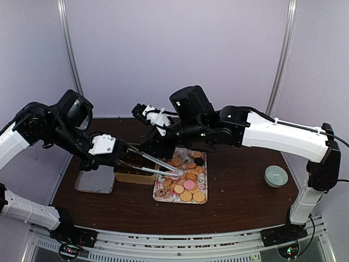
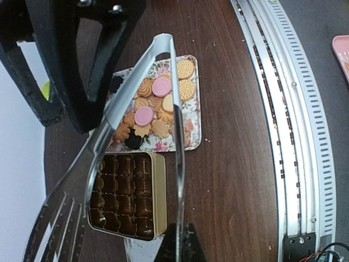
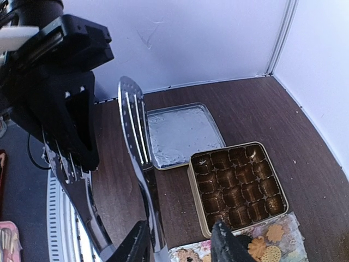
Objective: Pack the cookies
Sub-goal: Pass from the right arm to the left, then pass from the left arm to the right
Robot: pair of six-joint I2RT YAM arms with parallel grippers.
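The desk [image 1: 240, 202] is dark brown wood with a worn, faintly speckled top, and a slotted metal rail [image 1: 191, 243] runs along its near edge. Four things lie directly on it. At the left is a flat silver lid [image 1: 95, 180], lying inside up. Just right of it sits an open gold tin [image 1: 133, 176]; whether the two touch is unclear. Just right of the tin, near the middle, lies a floral tray [image 1: 161, 194], which carries the cookies [image 1: 188, 183]. Far to the right, well apart from the rest, stands a small pale-green bowl [image 1: 276, 176], with bare wood all around it.
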